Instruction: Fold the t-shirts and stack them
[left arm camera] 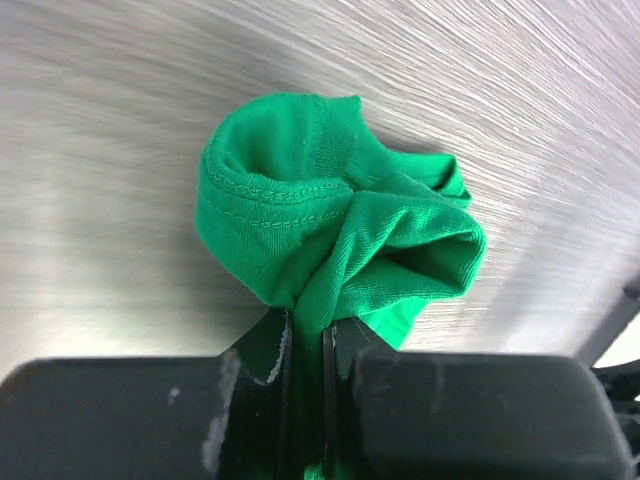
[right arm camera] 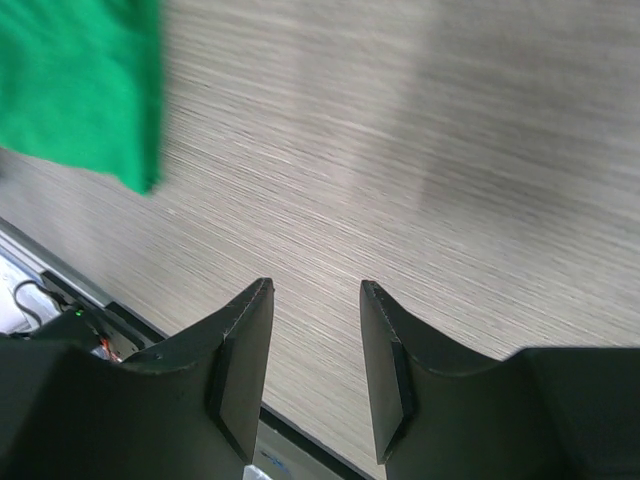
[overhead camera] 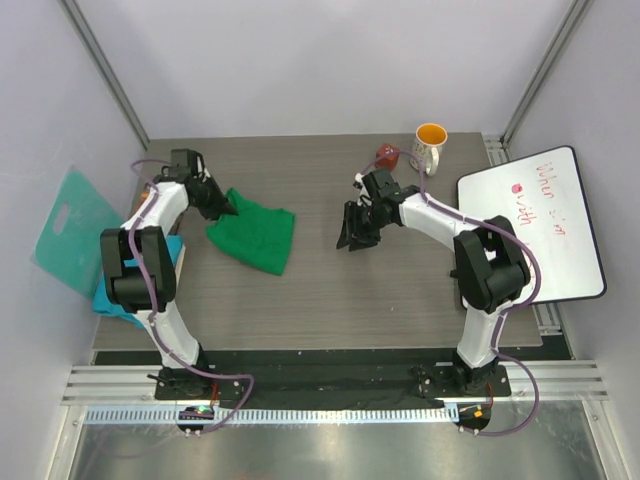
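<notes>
While my left tool point(left arm camera: 306, 332) is pressed together on a bunched fold of the bright green soft cloth t-shirt point(overhead camera: 256, 238), the rest of that shirt hangs above the grey wood-grain worktop point(overhead camera: 330, 300), left of centre and toward the far side. In my left wrist view, the pinched cloth bulges out past my fingertips in a rounded wad with a stitched hem showing. The teal-blue soft cloth t-shirt point(overhead camera: 108, 300) sits at the worktop's left edge, nearer than the green one and apart from it, partly hidden under my left arm. My right tool point(right arm camera: 315, 300) is spread with nothing between its fingers, hanging over bare worktop near the centre, right of the green shirt and not touching it. A flat stiff teal board with a handle hole point(overhead camera: 68, 230) lies beyond the worktop's left edge. At the far right stands a white mug with an orange inside point(overhead camera: 431, 145), a small red block point(overhead camera: 386, 155) just left of it, and a whiteboard with red writing point(overhead camera: 535, 225) lies off the right side.
</notes>
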{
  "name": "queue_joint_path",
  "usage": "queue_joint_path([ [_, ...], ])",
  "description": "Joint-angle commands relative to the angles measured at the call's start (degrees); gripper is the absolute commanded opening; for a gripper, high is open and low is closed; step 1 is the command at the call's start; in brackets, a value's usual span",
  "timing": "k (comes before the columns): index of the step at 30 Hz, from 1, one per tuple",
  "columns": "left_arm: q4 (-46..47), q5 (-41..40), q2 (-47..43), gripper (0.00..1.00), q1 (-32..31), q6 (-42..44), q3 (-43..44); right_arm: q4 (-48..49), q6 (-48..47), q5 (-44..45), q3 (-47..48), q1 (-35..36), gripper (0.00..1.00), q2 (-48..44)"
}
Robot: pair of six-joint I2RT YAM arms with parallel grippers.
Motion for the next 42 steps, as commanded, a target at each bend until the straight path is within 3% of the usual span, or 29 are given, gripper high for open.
queue_joint_path([
  [1, -6.7, -5.0, -6.1, 0.00, 2.9, 4.5, 0.4, 1.8, -0.8, -0.4, -3.2, -0.5, 0.46, -3.6],
  [11, -17.1, -17.1, -19.1, 0.00, 5.7, 11.0, 1.1, 3.5, -2.1, -2.5, -7.4, -2.9, 0.46, -4.9],
  [18, -21.7, -23.9, -24.2, 0.00, 13.4, 11.2, 1.9, 3.8, -2.9, -4.8, -7.6, -4.2, 0.46, -3.4],
  [24, -23.9, -27.2, -23.6, 0.00, 15.8, 10.8, 2.7, 3.7, -2.7, -6.6, -6.4, -4.2, 0.46, -2.0],
  [38, -27.9, -33.7, -21.9, 0.00, 16.6, 11.0, 15.9, 4.0, -1.5, -9.6, -5.9, -4.2, 0.45, 0.9],
  [42, -27.8, -38.3, -23.0, 0.00, 16.6, 11.6, 12.6, 3.9, -1.0, -10.2, -5.1, -4.2, 0.46, 1.6],
])
